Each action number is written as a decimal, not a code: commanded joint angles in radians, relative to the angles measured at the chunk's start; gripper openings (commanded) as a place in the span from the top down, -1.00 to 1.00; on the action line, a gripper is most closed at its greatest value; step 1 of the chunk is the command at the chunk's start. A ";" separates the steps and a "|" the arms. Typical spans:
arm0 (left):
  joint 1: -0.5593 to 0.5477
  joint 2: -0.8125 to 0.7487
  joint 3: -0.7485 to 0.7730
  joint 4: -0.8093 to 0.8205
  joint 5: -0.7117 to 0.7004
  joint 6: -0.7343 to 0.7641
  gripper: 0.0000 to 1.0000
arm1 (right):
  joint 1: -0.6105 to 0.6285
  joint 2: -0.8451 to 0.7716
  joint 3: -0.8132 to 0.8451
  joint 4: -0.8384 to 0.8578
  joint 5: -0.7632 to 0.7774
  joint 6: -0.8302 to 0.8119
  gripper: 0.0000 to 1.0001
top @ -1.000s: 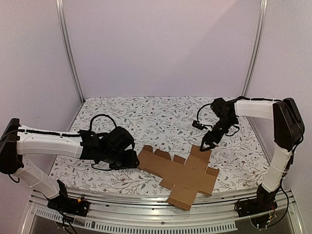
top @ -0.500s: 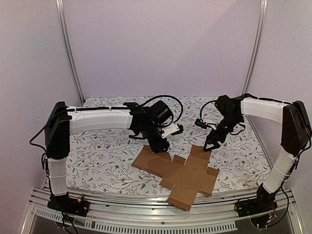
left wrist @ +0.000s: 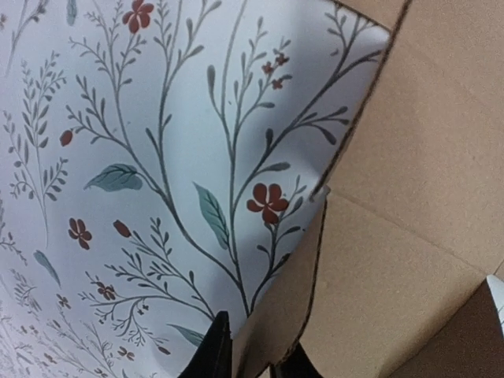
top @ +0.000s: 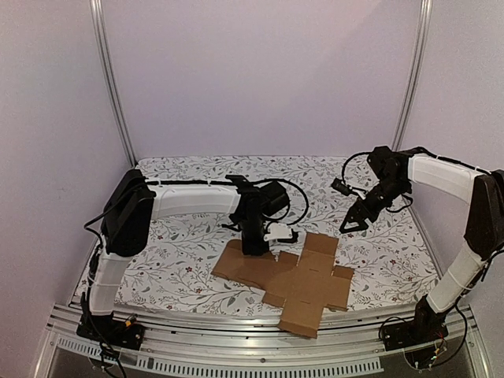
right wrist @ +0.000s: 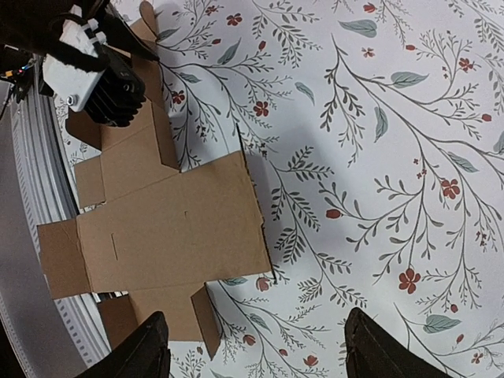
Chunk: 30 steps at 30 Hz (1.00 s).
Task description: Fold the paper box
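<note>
Floral-print cloth covers the table (top: pixel 173 236), where the paper box (top: pixel 303 279) lies as a flat, brown, cross-shaped sheet near the front edge. The left tool (top: pixel 256 248) is narrowed onto the raised edge of its far-left flap. The right tool (top: pixel 356 220) hangs wide open above the cloth, just beyond the sheet.

Nothing readable anywhere in these shots, tbh. The paper box (top: pixel 303 279) is plain brown cardboard with zero print on it, and the tablecloth (top: pixel 181 236) is just little flowers and twigs, no lettering, logos or numbers.
</note>
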 commanded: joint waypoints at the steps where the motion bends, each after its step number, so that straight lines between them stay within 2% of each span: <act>1: -0.004 -0.022 -0.002 -0.030 0.044 0.010 0.71 | 0.002 0.002 -0.009 -0.015 -0.018 -0.017 -0.50; 6: 0.004 -0.041 -0.029 -0.034 0.015 -0.061 0.99 | 0.002 0.011 -0.006 -0.016 -0.018 -0.015 -0.50; 10: 0.026 -0.116 -0.103 -0.038 0.040 -0.236 1.00 | 0.002 0.009 0.002 -0.013 -0.006 -0.004 -0.50; 14: 0.024 -0.205 -0.199 -0.016 0.015 -0.461 1.00 | -0.002 0.014 0.016 0.020 0.034 0.041 -0.52; 18: 0.022 -0.264 -0.265 0.000 -0.033 -0.792 1.00 | -0.009 0.029 0.059 0.046 0.068 0.128 -0.57; 23: -0.015 -0.334 -0.408 0.207 0.080 -1.170 1.00 | -0.009 0.081 0.138 0.040 0.032 0.204 -0.60; 27: -0.049 -0.346 -0.524 0.420 0.140 -1.381 0.97 | -0.009 0.122 0.205 0.015 0.031 0.216 -0.60; 29: -0.063 -0.346 -0.576 0.548 0.197 -1.452 0.84 | -0.010 0.129 0.221 0.011 0.027 0.219 -0.60; 30: -0.068 -0.346 -0.587 0.585 0.219 -1.471 0.64 | -0.009 0.132 0.225 0.010 0.026 0.219 -0.60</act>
